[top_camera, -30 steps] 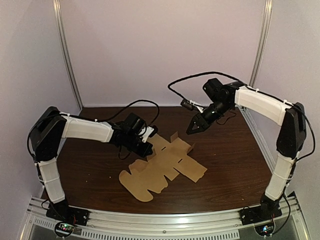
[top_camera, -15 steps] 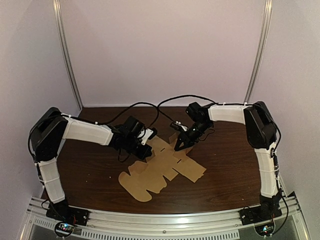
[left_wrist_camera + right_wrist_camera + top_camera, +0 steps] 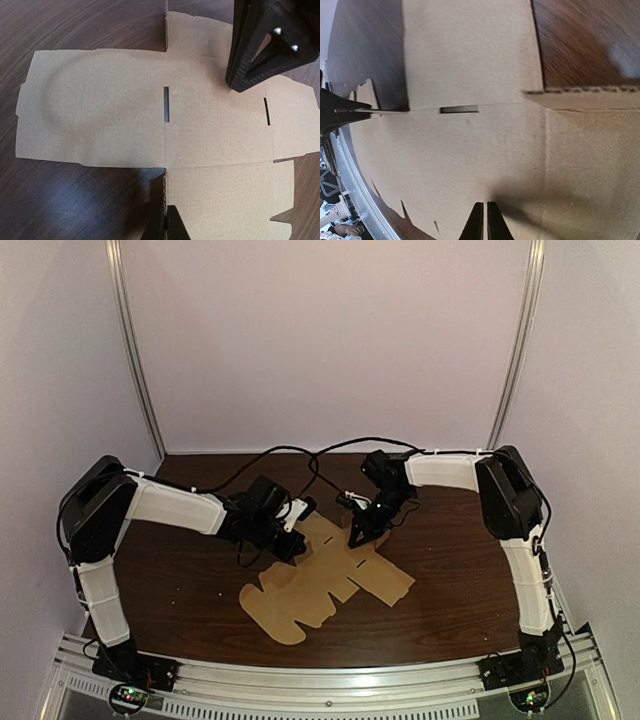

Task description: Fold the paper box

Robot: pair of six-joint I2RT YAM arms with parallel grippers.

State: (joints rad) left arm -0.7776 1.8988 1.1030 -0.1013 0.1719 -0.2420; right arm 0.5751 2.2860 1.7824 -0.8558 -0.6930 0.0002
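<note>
A flat brown cardboard box blank (image 3: pixel 330 585) lies on the dark wooden table (image 3: pixel 460 570). My left gripper (image 3: pixel 298 538) is at the blank's left edge. In the left wrist view it (image 3: pixel 167 227) is shut on the thin edge of an upright flap (image 3: pixel 162 197), with the slotted blank (image 3: pixel 110 115) spread beyond. My right gripper (image 3: pixel 356 537) points down onto the blank's middle panel. In the right wrist view its tips (image 3: pixel 485 222) are shut, with nothing between them, against the cardboard (image 3: pixel 470 160). The right gripper's fingers (image 3: pixel 245 65) show black in the left wrist view.
A second upright flap edge (image 3: pixel 580 91) stands at the blank's far side. Black cables (image 3: pixel 330 450) hang over the table's back. Metal posts (image 3: pixel 135 360) and pale walls close in the sides and back. A metal rail (image 3: pixel 320 680) runs along the near edge.
The right arm swung in from the back right and came down until its shut tips reached the blank's middle. The left gripper kept its hold on the flap and barely moved.
</note>
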